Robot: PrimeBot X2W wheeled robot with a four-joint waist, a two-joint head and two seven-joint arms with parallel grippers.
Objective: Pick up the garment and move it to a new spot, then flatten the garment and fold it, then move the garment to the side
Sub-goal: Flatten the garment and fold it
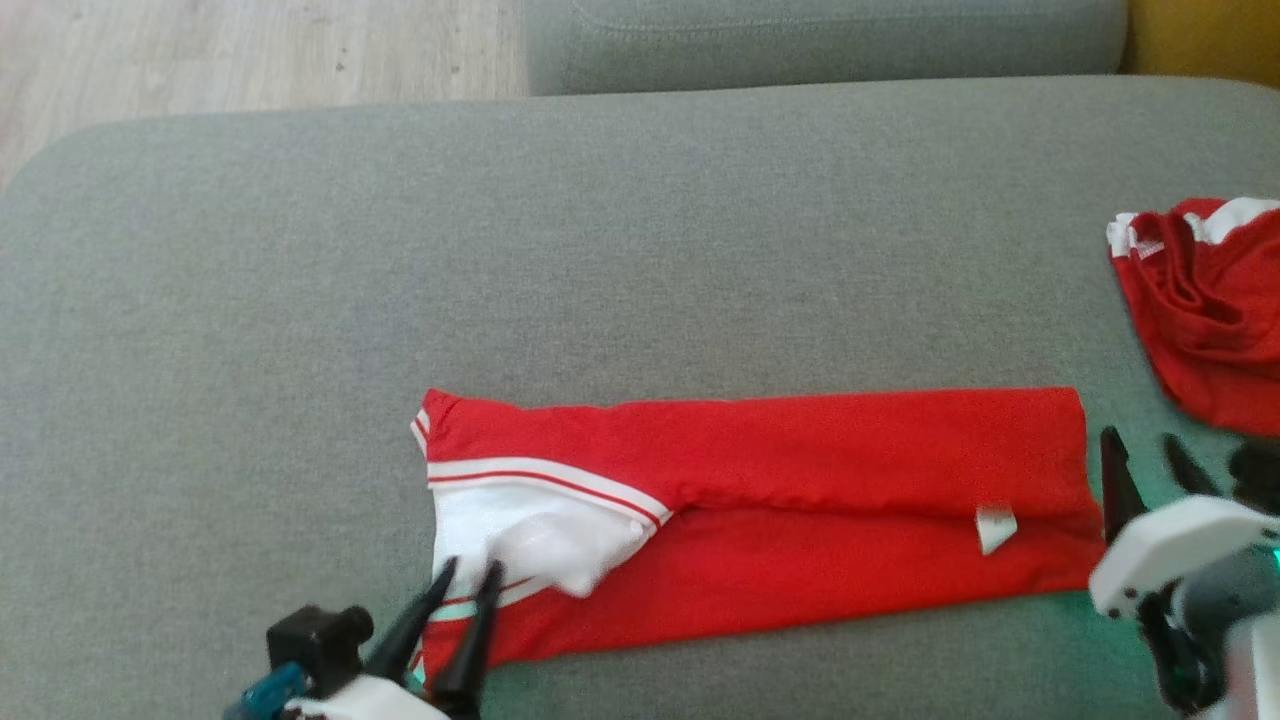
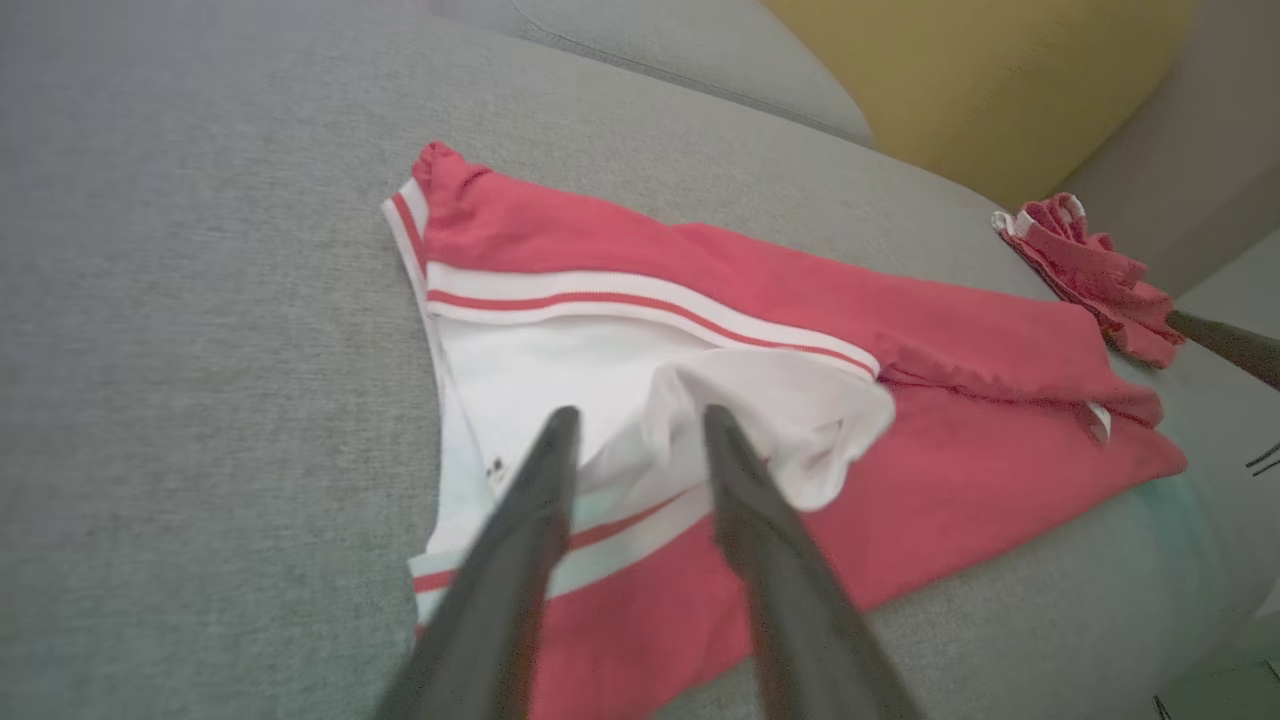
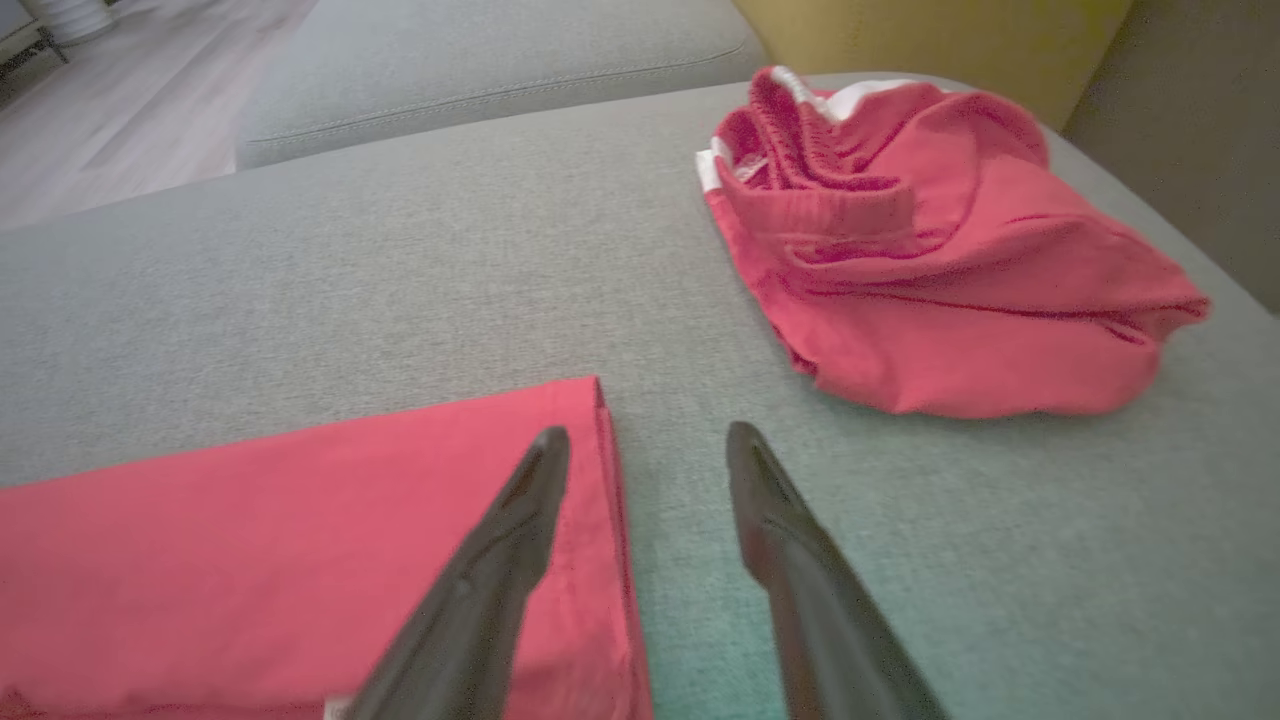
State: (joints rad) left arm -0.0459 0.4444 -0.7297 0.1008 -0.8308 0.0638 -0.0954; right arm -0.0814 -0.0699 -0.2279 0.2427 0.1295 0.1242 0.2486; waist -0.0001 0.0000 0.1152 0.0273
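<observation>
Where the garment (image 1: 800, 500) lies: near centre of the grey sofa cushion (image 1: 500, 250), folded into a long left-right band.
Left tool (image 1: 472, 566): released, tips parted over the white left end, grasping nothing.
Right tool (image 1: 1140, 437): released, at the band's right edge, empty.
Second red garment (image 1: 1210, 310): bunched, far right.
Progress (judged): flattened, one fold made; further folding and the move aside remain.

We look over a broad grey fabric seat (image 1: 300, 300) in soft, even light. Behind it lies a second grey cushion (image 1: 820, 40). Pale wood floor (image 1: 250, 50) shows at the upper left, and a yellow cushion (image 1: 1205, 35) at the upper right.
</observation>
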